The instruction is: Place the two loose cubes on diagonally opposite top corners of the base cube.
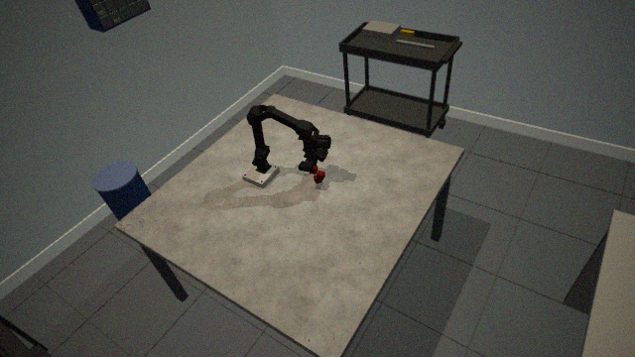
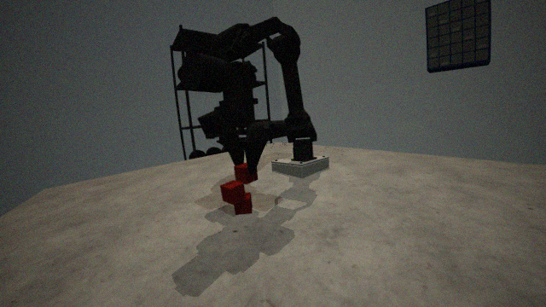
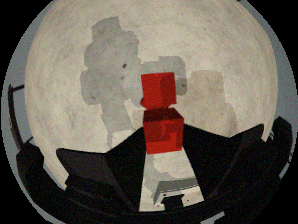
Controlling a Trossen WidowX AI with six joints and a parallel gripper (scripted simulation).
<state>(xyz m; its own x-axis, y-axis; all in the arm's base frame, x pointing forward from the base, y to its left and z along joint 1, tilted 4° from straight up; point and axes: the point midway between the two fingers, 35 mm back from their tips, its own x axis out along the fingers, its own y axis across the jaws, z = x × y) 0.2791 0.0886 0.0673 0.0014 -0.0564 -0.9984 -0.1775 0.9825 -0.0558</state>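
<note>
The red base cube stands on the table. One red loose cube sits on top of it, shifted to the left in the exterior view and overhanging; it looks level. My gripper is shut on the other red loose cube and points down. In the exterior view the held cube appears above and behind the stacked one, apart from it. In the wrist view it overlaps the stack's near side, and the base cube is mostly hidden. In the top view the cubes are small and partly merged.
The arm's pale base plate is bolted to the table behind the cubes. The arm casts shadows around the stack. A dark cart and a blue bin stand off the table.
</note>
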